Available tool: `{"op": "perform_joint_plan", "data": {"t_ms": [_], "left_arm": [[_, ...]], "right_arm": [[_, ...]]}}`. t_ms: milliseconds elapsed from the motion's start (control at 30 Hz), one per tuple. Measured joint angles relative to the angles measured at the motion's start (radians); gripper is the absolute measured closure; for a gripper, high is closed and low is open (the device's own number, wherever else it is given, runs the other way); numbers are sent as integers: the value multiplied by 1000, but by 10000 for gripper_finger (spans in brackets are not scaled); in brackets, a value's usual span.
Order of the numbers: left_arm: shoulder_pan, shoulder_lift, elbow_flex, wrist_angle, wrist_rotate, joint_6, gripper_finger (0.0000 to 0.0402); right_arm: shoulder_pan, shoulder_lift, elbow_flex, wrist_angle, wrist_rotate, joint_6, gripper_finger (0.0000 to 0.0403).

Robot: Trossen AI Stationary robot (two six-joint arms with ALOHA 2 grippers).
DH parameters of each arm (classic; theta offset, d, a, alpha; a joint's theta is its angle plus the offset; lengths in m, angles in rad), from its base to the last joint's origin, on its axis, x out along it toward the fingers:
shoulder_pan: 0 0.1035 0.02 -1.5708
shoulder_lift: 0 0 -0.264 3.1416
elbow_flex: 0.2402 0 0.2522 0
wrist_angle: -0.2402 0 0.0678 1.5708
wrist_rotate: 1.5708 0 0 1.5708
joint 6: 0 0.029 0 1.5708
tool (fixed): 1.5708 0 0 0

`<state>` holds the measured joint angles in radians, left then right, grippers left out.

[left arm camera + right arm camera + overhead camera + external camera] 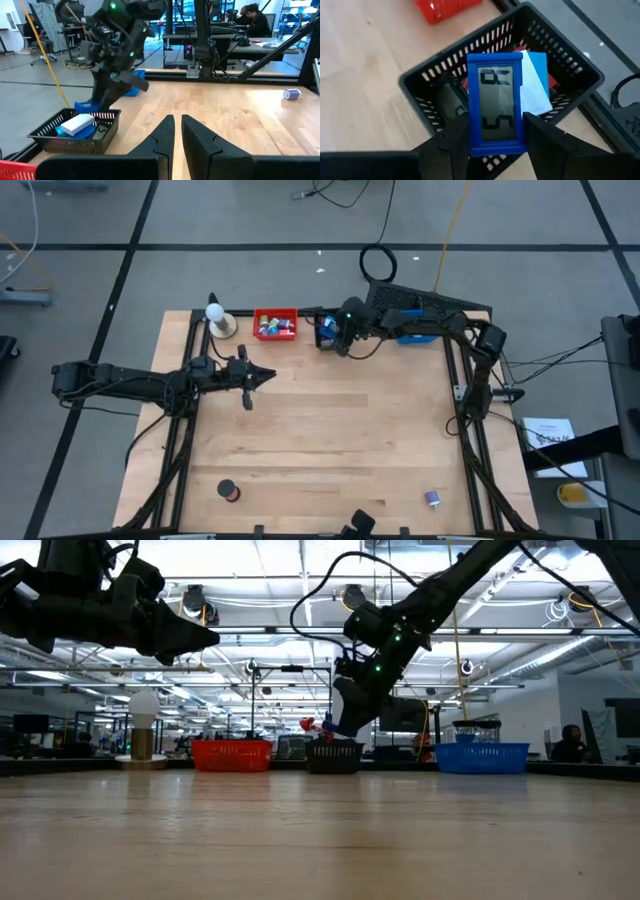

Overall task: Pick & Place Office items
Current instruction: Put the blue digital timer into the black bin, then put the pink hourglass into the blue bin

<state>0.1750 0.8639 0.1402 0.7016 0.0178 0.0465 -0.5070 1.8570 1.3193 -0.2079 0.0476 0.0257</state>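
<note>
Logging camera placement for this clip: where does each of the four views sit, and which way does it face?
High: overhead, straight down on table; both arms show.
Low: table-top height, level toward red bin, black bin, blue bin; arms overhead.
Left wrist: past the shut left tool toward the right arm.
Right wrist: down into the black bin; right tool grips a blue-framed display.
Shared: all four show the black bin.
</note>
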Motion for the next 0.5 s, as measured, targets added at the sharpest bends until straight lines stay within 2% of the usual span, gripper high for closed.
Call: {"op": "perform_joint_plan", "data": {"t_ms": [133,500], "left_arm": [[0,0,0,-1,-1,1,360],[0,0,0,-3,-1,1,360]], "right_arm": [[0,22,1,14,0,-12,243],[4,44,2,19,8,-9,190]]}}
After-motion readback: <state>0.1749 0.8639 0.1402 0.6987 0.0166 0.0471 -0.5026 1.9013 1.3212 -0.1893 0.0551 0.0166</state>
